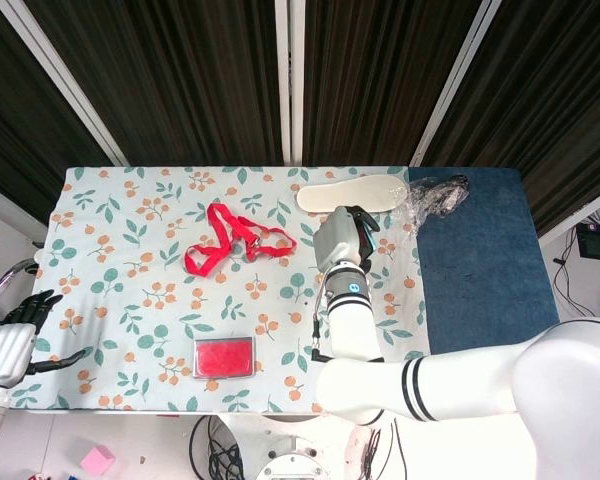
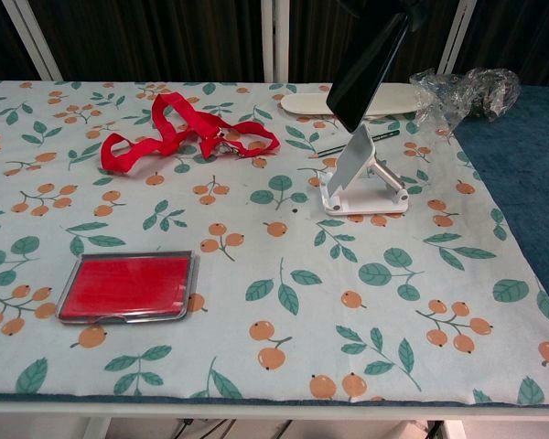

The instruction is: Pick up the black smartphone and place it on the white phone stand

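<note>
The black smartphone (image 2: 366, 66) hangs tilted in the air, its lower end just above the white phone stand (image 2: 361, 176) in the chest view. My right hand (image 1: 340, 240) grips the phone from above. In the head view that hand and forearm cover both the phone and the stand. In the chest view only the phone's upper end reaches the frame's top edge, and the hand itself barely shows. My left hand (image 1: 12, 342) is off the table's left front corner, fingers spread and holding nothing.
A red lanyard (image 2: 188, 137) lies left of the stand, and a red case (image 2: 128, 286) sits near the front. Behind the stand are a cream insole (image 2: 357, 99), a thin pen (image 2: 357, 140) and crumpled clear plastic (image 2: 467, 90). Blue cloth (image 1: 480, 260) covers the right side.
</note>
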Motion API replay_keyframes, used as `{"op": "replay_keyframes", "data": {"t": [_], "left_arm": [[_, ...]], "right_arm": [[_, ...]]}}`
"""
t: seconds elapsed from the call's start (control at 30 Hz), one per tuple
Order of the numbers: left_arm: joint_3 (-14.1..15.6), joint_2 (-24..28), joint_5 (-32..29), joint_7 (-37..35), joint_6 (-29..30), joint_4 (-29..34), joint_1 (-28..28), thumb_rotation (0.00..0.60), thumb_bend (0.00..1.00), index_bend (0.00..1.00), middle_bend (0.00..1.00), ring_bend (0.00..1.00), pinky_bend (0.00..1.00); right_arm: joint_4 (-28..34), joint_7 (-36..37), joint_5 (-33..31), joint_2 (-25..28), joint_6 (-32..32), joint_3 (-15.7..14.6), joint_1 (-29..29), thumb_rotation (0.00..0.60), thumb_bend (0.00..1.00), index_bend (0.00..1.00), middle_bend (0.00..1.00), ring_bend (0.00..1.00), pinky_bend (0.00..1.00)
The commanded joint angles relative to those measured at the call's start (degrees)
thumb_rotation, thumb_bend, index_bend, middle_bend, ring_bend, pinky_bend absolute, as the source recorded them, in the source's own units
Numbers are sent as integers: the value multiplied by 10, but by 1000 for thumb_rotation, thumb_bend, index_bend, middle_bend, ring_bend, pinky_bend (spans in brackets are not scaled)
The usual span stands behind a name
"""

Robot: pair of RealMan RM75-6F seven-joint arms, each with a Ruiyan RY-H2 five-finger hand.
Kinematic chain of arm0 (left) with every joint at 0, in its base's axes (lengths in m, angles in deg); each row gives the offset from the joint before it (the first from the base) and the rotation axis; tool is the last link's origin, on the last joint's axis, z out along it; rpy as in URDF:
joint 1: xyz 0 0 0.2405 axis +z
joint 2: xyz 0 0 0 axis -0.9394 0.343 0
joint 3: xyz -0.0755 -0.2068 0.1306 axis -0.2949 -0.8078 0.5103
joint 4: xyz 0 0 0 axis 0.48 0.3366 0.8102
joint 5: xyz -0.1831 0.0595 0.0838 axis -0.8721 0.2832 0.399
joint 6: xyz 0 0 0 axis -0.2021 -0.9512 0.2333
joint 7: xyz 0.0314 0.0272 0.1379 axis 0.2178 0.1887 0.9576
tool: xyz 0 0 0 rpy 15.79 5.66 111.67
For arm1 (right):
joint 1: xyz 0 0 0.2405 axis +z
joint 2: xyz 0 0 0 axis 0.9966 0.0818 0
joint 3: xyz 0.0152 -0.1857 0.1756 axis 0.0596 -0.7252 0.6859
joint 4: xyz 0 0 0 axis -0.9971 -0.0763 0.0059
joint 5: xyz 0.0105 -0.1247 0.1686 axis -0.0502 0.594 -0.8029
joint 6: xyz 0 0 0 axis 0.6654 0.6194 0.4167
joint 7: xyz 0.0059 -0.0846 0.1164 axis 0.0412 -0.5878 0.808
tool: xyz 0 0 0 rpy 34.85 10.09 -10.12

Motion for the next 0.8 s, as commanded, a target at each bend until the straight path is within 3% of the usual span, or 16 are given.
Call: {"op": "replay_keyframes", "data": {"t": [0.03, 0.4, 0.8], "left_arm": [[1, 0, 1, -4, 1, -3, 1, 247, 0, 102, 63, 61, 197], [5, -4, 6, -1, 0, -19, 2, 245, 0, 102, 64, 61, 197], [1, -11, 9, 1, 15, -33, 6, 204, 0, 102, 63, 62, 190]], "right_arm": [[-20, -20, -21, -28, 26, 15, 6, 600, 332, 785, 437, 440, 566], [-64, -72, -62, -96, 109, 67, 7, 600, 331, 776, 438, 440, 567], [-103, -95, -25, -163, 178, 97, -18, 600, 327, 776, 439, 447, 569]]}}
